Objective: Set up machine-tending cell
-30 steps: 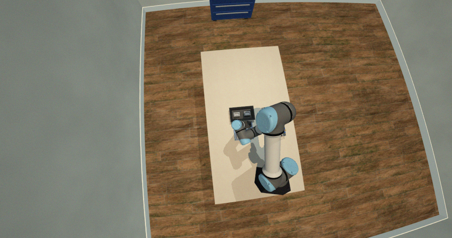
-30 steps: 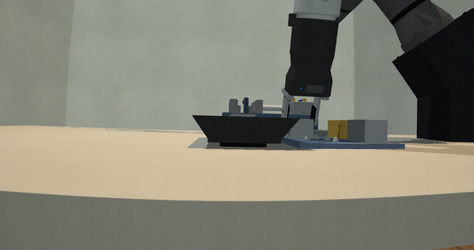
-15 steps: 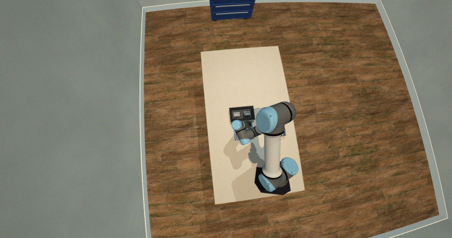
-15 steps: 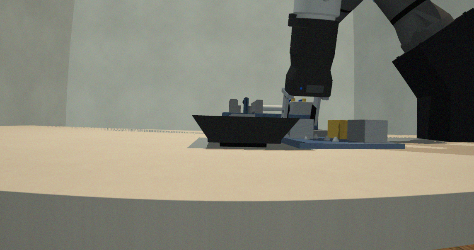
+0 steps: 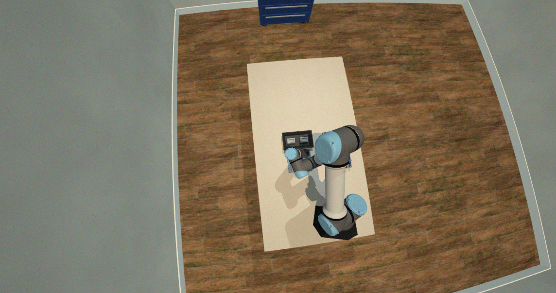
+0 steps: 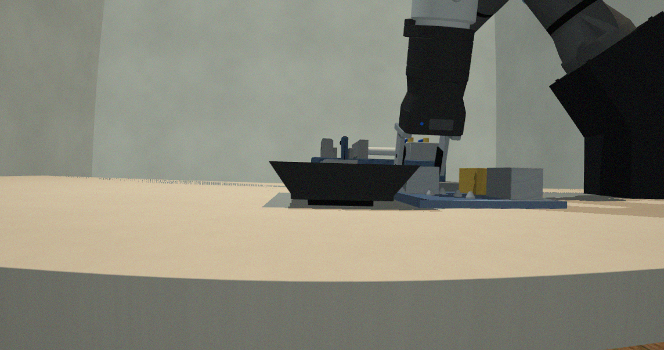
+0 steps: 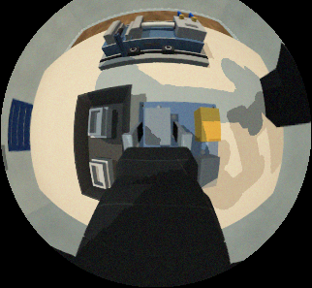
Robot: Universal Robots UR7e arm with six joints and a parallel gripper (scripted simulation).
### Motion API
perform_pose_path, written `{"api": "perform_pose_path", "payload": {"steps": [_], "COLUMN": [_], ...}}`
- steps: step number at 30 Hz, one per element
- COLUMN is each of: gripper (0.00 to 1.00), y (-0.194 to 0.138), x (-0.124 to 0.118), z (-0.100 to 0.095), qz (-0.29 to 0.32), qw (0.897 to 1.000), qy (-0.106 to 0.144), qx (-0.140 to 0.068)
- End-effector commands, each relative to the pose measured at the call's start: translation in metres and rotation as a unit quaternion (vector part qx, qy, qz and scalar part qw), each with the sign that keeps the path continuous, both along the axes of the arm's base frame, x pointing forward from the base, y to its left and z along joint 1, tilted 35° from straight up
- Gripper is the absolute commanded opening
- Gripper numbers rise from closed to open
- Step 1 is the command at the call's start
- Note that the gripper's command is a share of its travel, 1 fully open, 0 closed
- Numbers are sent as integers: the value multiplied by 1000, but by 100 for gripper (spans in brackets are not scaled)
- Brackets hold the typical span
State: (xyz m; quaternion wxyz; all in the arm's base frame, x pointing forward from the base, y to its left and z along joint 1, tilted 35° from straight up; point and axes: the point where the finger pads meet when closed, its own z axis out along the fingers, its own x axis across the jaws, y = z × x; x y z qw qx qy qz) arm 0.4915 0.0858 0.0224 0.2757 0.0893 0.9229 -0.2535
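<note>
My gripper is open, with one finger on each side of an aluminium blank. The blank lies on the blue infeed plate at the end next to the tray. In the side view the gripper hangs just above this blank. A brass blank and a second aluminium blank also lie on the plate. The black outfeed tray holds two finished parts, pockets up. The vise stands beyond the plate; I see no blank in its opening.
Small pins stick up from the infeed plate's front edge. The arm's dark base stands close on the right. The tray's sloped wall is right beside the gripper. A blue drawer cabinet stands far off by the wall.
</note>
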Motion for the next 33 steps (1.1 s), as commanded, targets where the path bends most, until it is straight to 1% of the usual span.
{"api": "perform_pose_path", "payload": {"steps": [1,5,8,13,19,21,33], "gripper": [100,100,100,100,100,100,100], "y": [1,1,2,5,9,9,20], "x": [0,-3,-6,-14,-26,-26,-57], "z": [3,4,9,20,39,39,85], "qz": [0,1,1,1,1,1,1], "qw": [1000,1000,1000,1000,1000,1000,1000], "qy": [-1,0,0,0,0,0,0], "qx": [1,0,0,0,0,0,0]}}
